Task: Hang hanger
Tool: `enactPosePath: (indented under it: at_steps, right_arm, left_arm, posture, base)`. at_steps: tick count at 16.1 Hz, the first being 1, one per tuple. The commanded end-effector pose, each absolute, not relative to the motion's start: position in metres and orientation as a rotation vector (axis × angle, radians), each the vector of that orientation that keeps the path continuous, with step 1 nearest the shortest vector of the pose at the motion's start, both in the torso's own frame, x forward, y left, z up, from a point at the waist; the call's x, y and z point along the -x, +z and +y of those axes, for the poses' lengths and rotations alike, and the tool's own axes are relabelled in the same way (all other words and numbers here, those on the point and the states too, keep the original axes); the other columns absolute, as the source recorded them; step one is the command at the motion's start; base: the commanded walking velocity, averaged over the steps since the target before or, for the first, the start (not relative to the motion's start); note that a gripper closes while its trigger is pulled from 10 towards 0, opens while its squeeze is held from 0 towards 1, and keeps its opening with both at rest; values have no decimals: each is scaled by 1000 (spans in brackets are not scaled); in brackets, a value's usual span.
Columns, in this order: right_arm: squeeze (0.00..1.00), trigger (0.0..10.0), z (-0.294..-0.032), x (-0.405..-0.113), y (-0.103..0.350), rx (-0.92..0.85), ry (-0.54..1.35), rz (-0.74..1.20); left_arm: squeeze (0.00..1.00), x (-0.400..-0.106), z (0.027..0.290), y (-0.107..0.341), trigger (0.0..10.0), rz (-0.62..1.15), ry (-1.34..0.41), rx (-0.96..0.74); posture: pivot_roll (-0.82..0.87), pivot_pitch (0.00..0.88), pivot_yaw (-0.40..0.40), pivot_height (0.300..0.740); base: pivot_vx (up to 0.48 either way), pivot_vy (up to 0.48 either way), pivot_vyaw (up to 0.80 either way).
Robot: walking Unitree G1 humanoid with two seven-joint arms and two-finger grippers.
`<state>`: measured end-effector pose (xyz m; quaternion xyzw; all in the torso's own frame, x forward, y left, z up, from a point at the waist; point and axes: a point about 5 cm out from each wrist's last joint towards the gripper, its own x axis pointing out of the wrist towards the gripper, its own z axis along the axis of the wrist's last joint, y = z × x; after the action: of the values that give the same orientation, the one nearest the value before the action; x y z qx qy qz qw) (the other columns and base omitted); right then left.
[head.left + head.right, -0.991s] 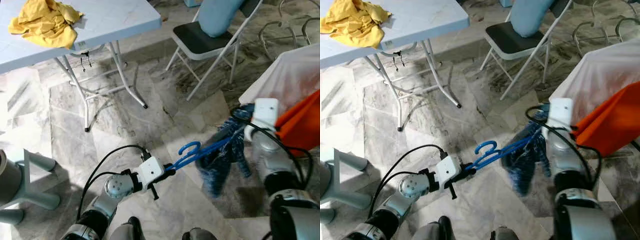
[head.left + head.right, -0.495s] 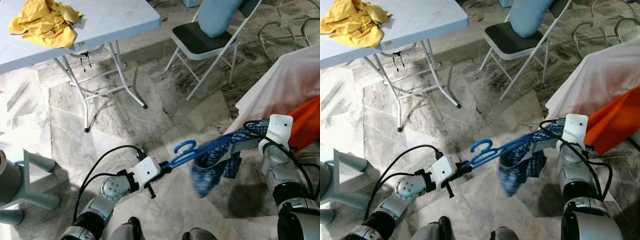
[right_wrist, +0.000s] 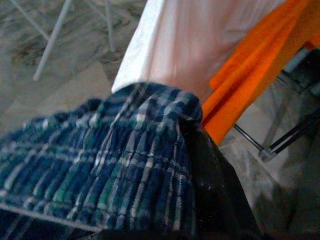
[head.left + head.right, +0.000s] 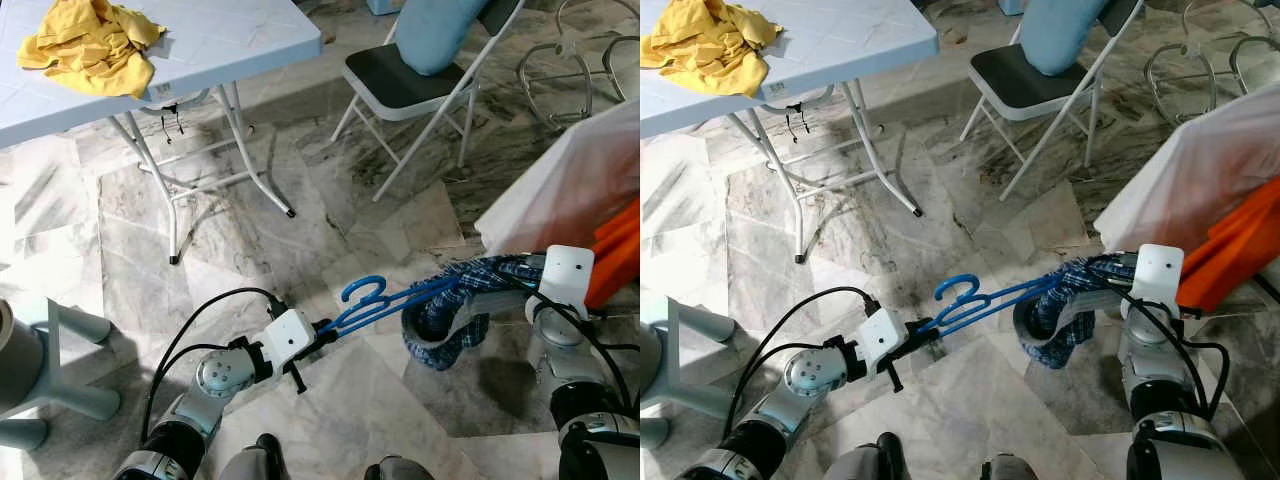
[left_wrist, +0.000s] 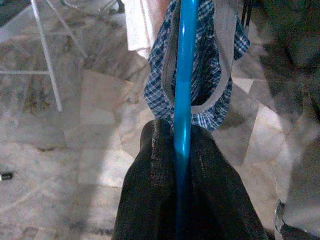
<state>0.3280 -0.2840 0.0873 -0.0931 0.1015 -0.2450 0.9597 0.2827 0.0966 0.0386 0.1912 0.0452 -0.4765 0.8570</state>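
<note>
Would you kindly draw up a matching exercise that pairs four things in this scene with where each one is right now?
Things:
1. blue hanger
2. yellow cloth
3. plaid garment
4. light blue cushion

Places:
A. on the folding chair
B. draped over the hanger, held at its far end by the right gripper
C. clamped between the fingers of the left gripper
D. lying on the white table

Pairs: 1-C, 2-D, 3-B, 4-A
</note>
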Motion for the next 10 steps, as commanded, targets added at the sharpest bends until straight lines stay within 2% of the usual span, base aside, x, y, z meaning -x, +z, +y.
enactPosePath:
  at_steps: [1, 3, 6, 10]
  right_arm:
    - [0, 0, -288, -329, 95, 169, -505, 165]
    - [0, 0, -274, -342, 115, 178, -455, 61]
    - [0, 0, -248, -359, 157, 36, -338, -121]
    - [0, 0, -223, -367, 190, -73, -230, -183]
  left_arm:
    - [0, -280, 110, 29, 0, 182, -999, -449]
    - [0, -275, 110, 20, 0, 241, -1040, -509]
    - [0, -273, 109, 11, 0, 295, -1035, -536]
    - [0, -271, 110, -2, 0, 393, -994, -565]
  posture:
    - [-93, 186, 48, 740]
    - [-98, 188, 51, 740]
    - [-103, 187, 54, 740]
    - [-109, 182, 50, 740]
  base:
    - [0, 0, 0]
    - [0, 0, 0]
    - [0, 0, 0]
    - [0, 0, 0]
